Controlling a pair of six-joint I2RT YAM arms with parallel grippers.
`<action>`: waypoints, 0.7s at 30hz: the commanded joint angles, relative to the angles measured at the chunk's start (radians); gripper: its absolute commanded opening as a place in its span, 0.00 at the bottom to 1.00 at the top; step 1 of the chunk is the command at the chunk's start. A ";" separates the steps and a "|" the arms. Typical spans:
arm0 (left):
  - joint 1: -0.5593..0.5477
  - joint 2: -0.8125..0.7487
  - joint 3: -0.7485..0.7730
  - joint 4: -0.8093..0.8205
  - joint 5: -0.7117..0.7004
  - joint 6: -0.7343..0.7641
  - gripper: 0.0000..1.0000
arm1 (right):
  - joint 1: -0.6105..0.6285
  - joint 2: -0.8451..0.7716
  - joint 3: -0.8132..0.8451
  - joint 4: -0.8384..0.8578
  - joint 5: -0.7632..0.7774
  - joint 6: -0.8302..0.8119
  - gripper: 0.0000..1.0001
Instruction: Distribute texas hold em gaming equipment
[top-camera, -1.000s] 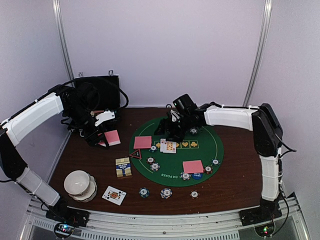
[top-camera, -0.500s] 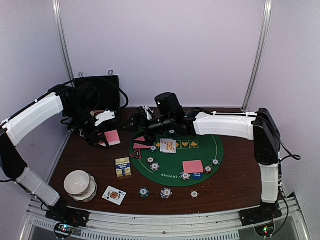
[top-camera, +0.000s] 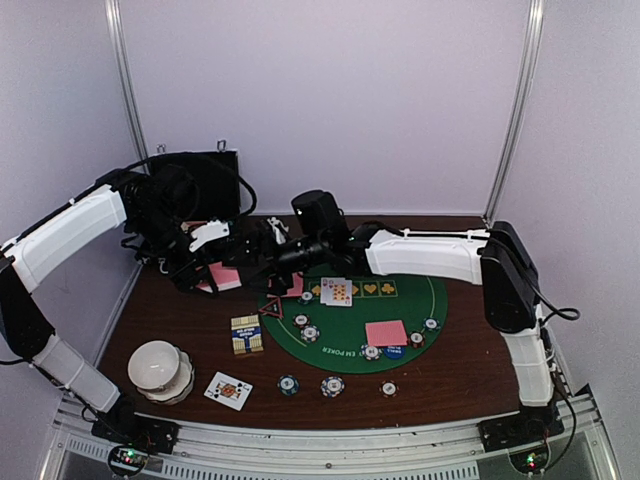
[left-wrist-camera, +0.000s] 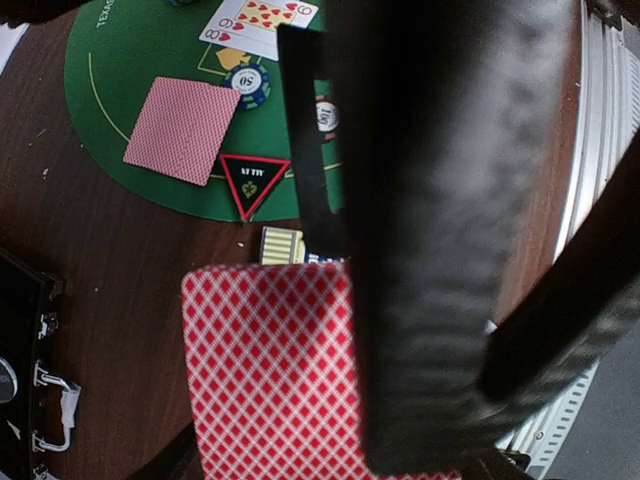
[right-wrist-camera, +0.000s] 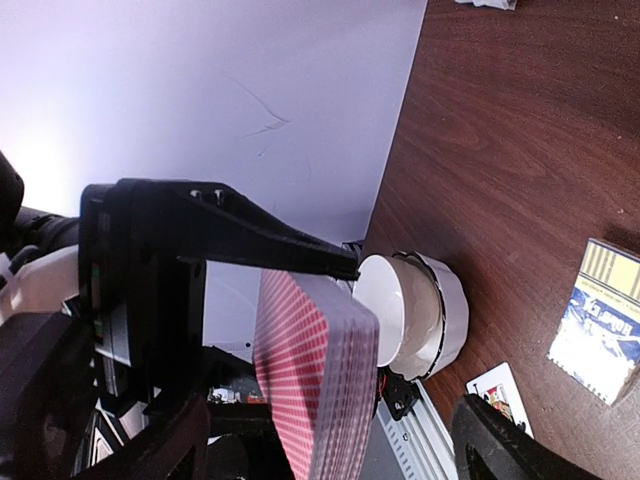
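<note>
Swinging further left since the previous moment, the right gripper (top-camera: 246, 258) has left the green mat (top-camera: 425, 290) and now sits just beside the left gripper (top-camera: 208, 272), which has not shifted. The left gripper's jaws are clamped on a deck of pink-backed cards (left-wrist-camera: 270, 370), held off the brown table (top-camera: 470, 360) near the mat's left rim. The right gripper's fingers (right-wrist-camera: 500, 450) stand wide apart, one to each side of the deck in the right wrist view; whether either finger touches the cards is hard to tell from these angles.

On the mat lie two face-up cards (top-camera: 338, 291), a face-down card (top-camera: 385, 333) near the front rim and a second face-down card (left-wrist-camera: 180, 130) at the left side, partly covered by the right arm in the top view. The red-black triangle marker (left-wrist-camera: 253, 183) rests at the mat's left edge, just beside that second card. Small striped chips (top-camera: 305, 328) dot the mat's near half, and three more chips (top-camera: 332, 385) lie in a row on the bare wood in front of it.

A blue card box (top-camera: 247, 334) lies left of the mat, a single face-up card (top-camera: 228, 390) lies nearer the arms' bases, and a white bowl stack (top-camera: 160, 368) stands beside that card. A black case (top-camera: 205, 185) stands at the back left.
</note>
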 joint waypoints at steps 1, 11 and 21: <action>0.002 -0.007 0.034 0.017 0.027 0.006 0.00 | 0.012 0.057 0.071 0.023 -0.022 0.029 0.86; 0.002 -0.011 0.031 0.017 0.032 0.006 0.00 | 0.013 0.120 0.106 0.059 -0.037 0.083 0.84; 0.002 -0.012 0.033 0.017 0.032 0.007 0.00 | -0.027 0.079 0.016 0.000 -0.021 0.060 0.76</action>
